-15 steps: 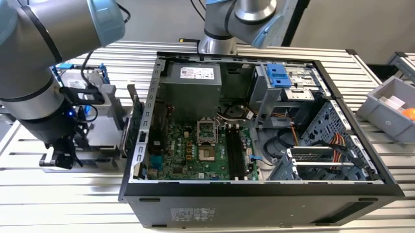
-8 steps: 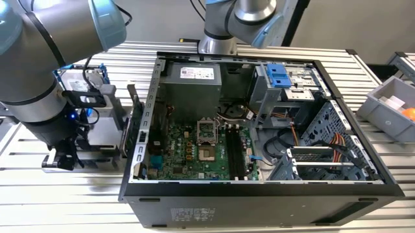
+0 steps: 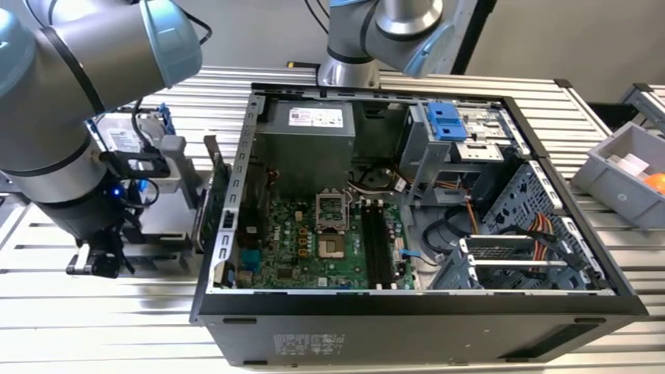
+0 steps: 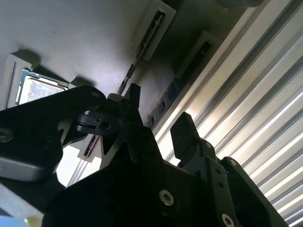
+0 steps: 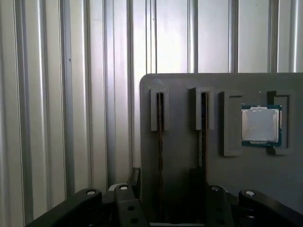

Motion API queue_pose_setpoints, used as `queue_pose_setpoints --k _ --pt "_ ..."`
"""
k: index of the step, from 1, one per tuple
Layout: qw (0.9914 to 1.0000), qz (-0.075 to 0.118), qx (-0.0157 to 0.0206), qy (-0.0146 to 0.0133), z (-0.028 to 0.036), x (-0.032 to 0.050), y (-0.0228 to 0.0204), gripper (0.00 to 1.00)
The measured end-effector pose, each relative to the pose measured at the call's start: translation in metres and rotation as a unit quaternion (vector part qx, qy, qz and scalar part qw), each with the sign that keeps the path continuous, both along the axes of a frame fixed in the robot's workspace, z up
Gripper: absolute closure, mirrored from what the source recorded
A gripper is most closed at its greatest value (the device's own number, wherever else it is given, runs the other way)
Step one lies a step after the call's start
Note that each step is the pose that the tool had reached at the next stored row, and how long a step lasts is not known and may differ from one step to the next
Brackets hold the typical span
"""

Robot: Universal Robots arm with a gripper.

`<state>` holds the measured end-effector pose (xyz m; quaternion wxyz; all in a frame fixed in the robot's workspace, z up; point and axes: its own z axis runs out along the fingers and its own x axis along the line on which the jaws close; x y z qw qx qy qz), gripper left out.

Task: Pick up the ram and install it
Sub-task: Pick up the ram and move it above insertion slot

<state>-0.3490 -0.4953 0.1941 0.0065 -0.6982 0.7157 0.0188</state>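
Pick of ram (image 5: 160,142) pending: gripper (image 5: 164,178) open at the holder

Fingers (image 4: 183,132) stand apart in both wrist views, with nothing clamped between them. The ram, a thin dark stick set on edge in a slot of the grey holder (image 5: 180,90), runs between the two fingers. Contact cannot be confirmed. A second stick (image 5: 202,137) sits in the neighbouring slot, just beside one finger, and a processor (image 5: 260,124) lies in a pocket beyond it. The holder rests on the slatted metal table (image 5: 71,94). In the exterior view the arm (image 3: 62,140) reaches down at the exterior view's left, beside the open computer case (image 3: 416,312). The memory slots (image 3: 376,243) on the board inside lie well apart from the holder.

Assessment: the grasp is the step in hand. Recommended: centre the fingers so both pads meet the flat faces together, square to the stick. Set them low enough for a firm hold yet clear of the slot walls, and keep the outer finger off the second stick. An off-centre close would likely tilt the ram in its slot.
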Motion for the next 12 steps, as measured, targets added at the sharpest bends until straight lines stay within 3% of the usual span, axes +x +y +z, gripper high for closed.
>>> queue_pose_setpoints --k 10,11,12 --pt "1.00000 0.000 -0.0005 0.0000 -0.0027 0.0001 -0.0001 0.00" --pt "1.00000 0.000 -0.0005 0.0000 -0.0027 0.0001 -0.0001 1.00" --pt "1.00000 0.000 -0.0005 0.0000 -0.0027 0.0001 -0.0001 1.00"
